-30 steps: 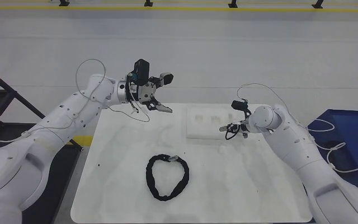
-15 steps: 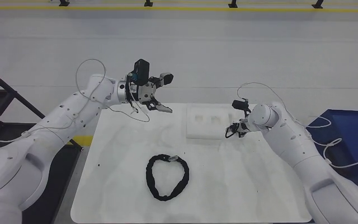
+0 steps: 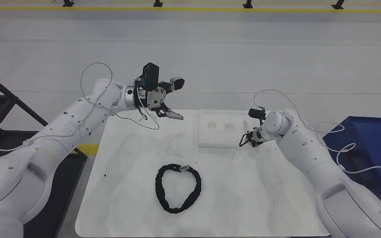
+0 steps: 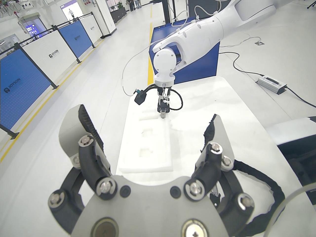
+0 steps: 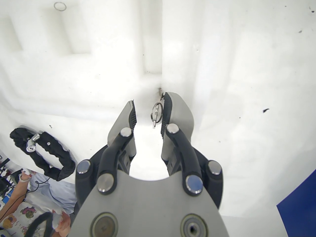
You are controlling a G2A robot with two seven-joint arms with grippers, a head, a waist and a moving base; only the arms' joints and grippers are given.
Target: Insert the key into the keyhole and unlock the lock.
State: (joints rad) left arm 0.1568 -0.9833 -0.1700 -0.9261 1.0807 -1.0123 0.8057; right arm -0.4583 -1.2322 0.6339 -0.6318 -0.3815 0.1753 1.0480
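The key (image 5: 155, 114), on its small split ring, stands at the end of the white foam block (image 5: 98, 50) on the robot's right, between the fingers of the right gripper (image 5: 149, 99). It lies against one pad, with a gap to the other, so the claw is narrowly spread around the key and not yet pinching it. The step in hand looks like picking up the key. The next move calls for closing squarely on the key's head, lifting it off the foam without letting it swing on the ring, and carrying it to the lock cylinder (image 5: 32, 144). That silvery cylinder joins the ends of the black sleeved chain lock (image 3: 178, 188), which lies looped in the middle of the table (image 3: 268, 202), well apart from the key. The left gripper (image 3: 178, 99) hangs above the table's far left corner, fingers spread wide and holding nothing; it will likely have to steady the cylinder. A loose little ring (image 5: 60, 6) lies on the foam. Nothing lies between block and lock.
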